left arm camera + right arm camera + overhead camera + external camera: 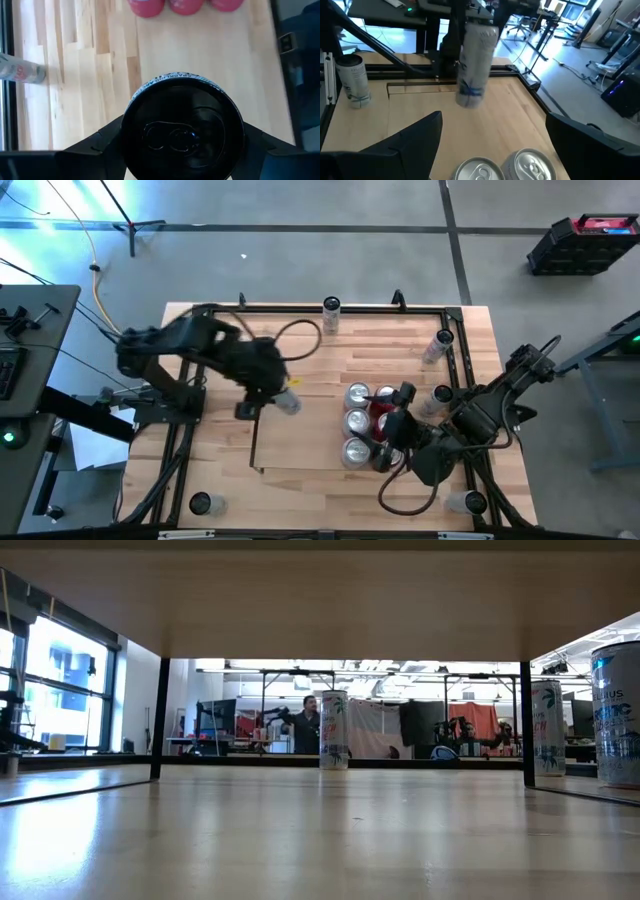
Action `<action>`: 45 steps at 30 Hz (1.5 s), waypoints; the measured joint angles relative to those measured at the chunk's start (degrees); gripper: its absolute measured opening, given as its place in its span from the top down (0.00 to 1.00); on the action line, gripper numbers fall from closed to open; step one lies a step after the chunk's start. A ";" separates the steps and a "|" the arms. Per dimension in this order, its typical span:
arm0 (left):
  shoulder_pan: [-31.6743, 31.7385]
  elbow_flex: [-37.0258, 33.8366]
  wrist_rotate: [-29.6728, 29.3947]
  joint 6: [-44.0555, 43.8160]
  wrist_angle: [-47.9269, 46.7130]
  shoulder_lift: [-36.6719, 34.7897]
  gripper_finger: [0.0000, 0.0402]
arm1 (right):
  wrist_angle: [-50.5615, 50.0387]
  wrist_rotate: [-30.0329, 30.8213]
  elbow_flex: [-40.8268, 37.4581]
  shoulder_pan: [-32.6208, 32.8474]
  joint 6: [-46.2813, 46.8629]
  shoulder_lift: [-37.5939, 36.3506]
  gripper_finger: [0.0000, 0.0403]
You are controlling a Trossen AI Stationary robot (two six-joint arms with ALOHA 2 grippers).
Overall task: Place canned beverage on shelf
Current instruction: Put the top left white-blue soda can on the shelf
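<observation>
Partly done: several cans (358,423) already stand in the shelf (300,460), left gripper (280,398) clamps another can (288,402) lifted over its left end, unplaced; right gripper (395,442) waits, jaws wide, empty.

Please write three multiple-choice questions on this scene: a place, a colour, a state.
1. Where is the lifted can?
A) in the left pincer, above the shelf
B) lying on the floor
C) on top of other cans

2. Which colour are the shelf's thin rails?
A) white
B) black
C) red

3. How is the right pincer?
A) shut on a can
B) open and empty
C) shut on a cable

Answers:
1 A: the left pincer grips it over bare wood.
2 B: the rails show black.
3 B: its fingers stand apart, nothing between.
</observation>
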 joint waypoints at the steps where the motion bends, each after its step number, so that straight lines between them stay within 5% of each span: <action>1: 0.49 0.00 -0.09 0.21 -0.02 0.87 0.41 | -0.19 -0.14 0.00 0.00 0.40 0.00 0.15; 13: 2.83 0.09 -1.77 -1.83 0.02 9.70 0.39 | -0.19 -1.31 0.00 -0.04 1.70 3.04 0.15; 45: 2.60 0.09 0.35 -3.31 11.22 11.96 0.38 | -0.23 -1.97 0.00 -0.15 5.32 3.10 0.15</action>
